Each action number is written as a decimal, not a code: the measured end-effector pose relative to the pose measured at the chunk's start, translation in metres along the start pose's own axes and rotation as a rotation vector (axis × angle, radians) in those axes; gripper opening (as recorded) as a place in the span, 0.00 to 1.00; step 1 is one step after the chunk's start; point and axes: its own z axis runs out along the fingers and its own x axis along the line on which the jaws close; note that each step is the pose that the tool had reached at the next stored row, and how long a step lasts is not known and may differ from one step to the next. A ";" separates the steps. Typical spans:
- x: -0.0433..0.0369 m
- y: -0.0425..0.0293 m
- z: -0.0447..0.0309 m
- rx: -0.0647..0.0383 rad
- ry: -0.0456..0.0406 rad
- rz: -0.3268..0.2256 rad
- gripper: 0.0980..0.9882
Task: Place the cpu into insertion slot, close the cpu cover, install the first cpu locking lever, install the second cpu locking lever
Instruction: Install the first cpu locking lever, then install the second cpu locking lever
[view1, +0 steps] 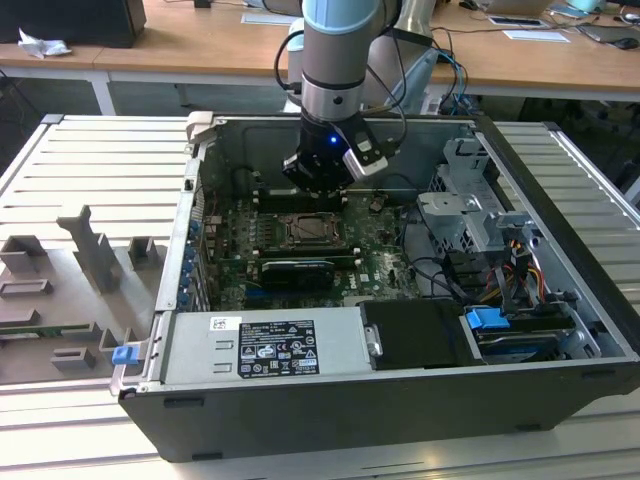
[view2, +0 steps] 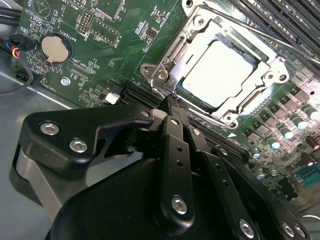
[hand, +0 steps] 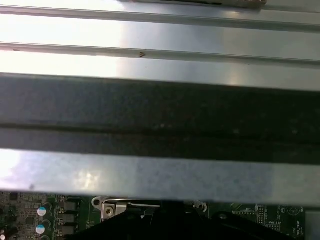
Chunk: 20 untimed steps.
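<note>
Where gripper (view2: 172, 102) hovers closed, cpu (view2: 220, 75) lies just beyond (under cpu cover (view2: 260, 67)).

A robotics lab: open computer case (view1: 400, 400) on aluminium-profile table (view1: 90, 170), wooden desks (view1: 200, 50) behind.

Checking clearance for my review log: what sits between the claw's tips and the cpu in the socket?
In the second wrist view, the claw hangs at the socket's edge; between it and the cpu lies the cpu cover, closed around the chip.
</note>
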 end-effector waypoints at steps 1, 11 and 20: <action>0.0000 -0.0002 0.0000 0.000 0.0000 0.000 0.01; 0.0003 -0.0061 -0.0004 0.000 0.0001 0.000 0.01; 0.0004 -0.0105 -0.0062 0.000 0.0000 0.000 0.01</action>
